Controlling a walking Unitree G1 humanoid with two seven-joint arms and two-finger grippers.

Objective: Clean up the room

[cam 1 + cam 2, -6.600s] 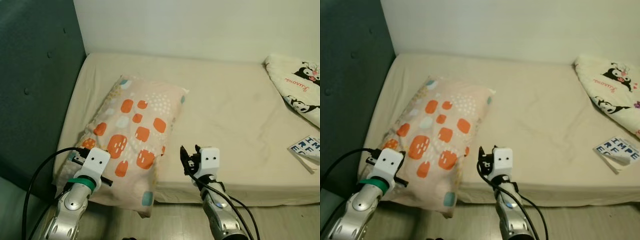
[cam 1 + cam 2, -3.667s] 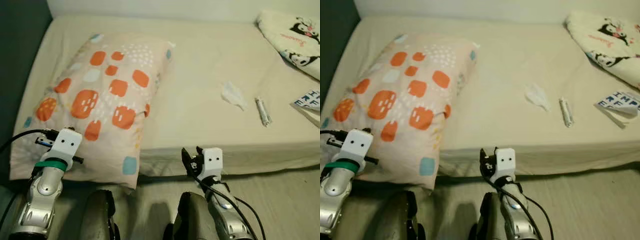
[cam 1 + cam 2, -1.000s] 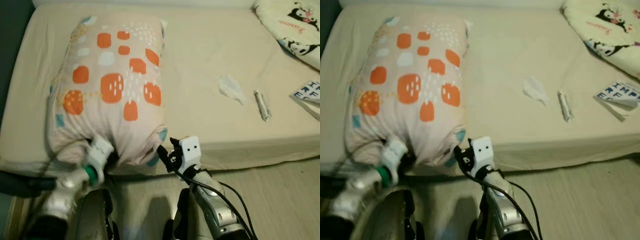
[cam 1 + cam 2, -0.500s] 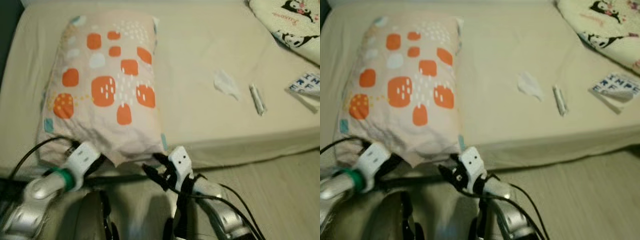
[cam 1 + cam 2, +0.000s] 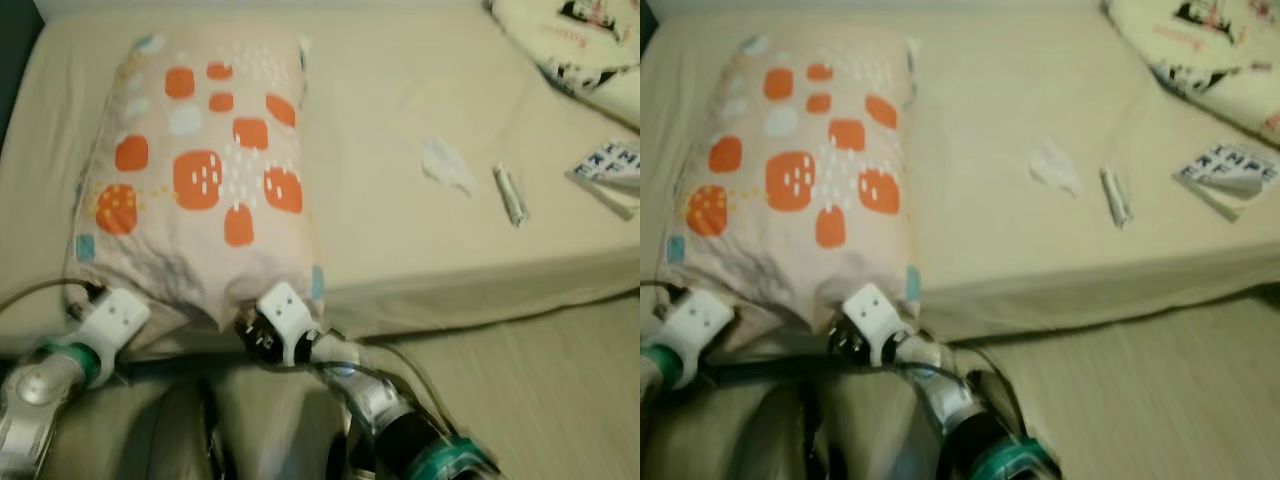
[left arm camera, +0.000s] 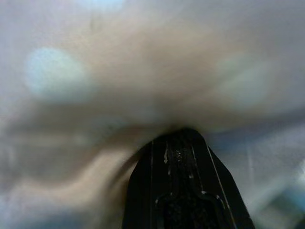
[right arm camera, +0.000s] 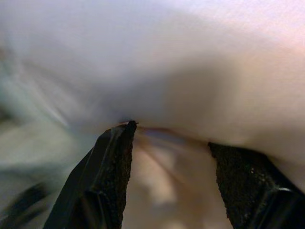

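Observation:
A cream pillow [image 5: 205, 170] with orange and pale blue patches lies lengthwise on the left of the bed [image 5: 400, 100]. Its near end hangs at the mattress edge. My left gripper [image 6: 177, 136] is at the pillow's near left corner, fingers pressed together with pillow fabric bunched at their tips. In the left eye view its white wrist block [image 5: 112, 318] sits just below that corner. My right gripper [image 7: 171, 138] is open at the pillow's near right corner [image 5: 300, 290], with fabric lying across the gap between its fingers [image 7: 114, 167].
On the bare sheet to the right lie a crumpled white tissue [image 5: 446, 166], a small silvery tube [image 5: 510, 195] and a printed booklet [image 5: 612, 167]. A cartoon-print blanket [image 5: 570, 40] is at the far right. Wooden floor [image 5: 540, 400] runs along the bed's near side.
My right gripper has moved left and down to the pillow's near right corner. The left gripper has moved down at the pillow's near left corner. The view has shifted a lot.

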